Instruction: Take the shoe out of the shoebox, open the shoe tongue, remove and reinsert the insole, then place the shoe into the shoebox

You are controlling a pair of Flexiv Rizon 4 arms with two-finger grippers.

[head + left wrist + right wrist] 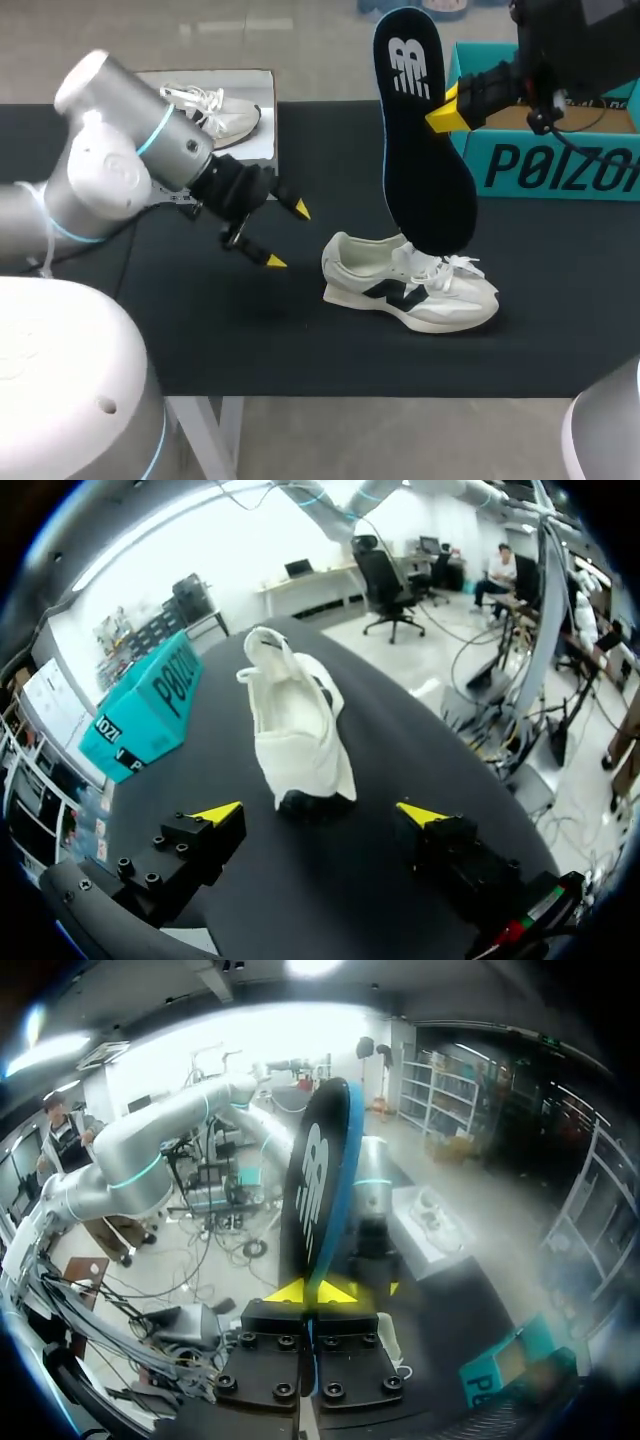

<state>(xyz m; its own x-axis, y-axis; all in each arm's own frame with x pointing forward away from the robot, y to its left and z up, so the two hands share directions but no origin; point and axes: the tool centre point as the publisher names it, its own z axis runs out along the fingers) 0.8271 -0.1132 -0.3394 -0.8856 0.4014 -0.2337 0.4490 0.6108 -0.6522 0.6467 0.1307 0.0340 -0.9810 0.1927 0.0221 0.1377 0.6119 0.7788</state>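
While the right hand (447, 108) clamps the insole (425, 150) upright over the shoe (410, 285) on the desk (200, 330), removal appears complete. The left hand (286, 235) hovers wide open beside the shoe. Reinsertion likely requires guiding the lower end into the opening.

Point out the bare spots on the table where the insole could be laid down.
Bare table: right of the shoe, before the shoebox; the strip along the near edge; the back stretch between the white tray and the shoebox. Crowded: at the shoe, where the insole hangs from the right gripper, and under the open left gripper.
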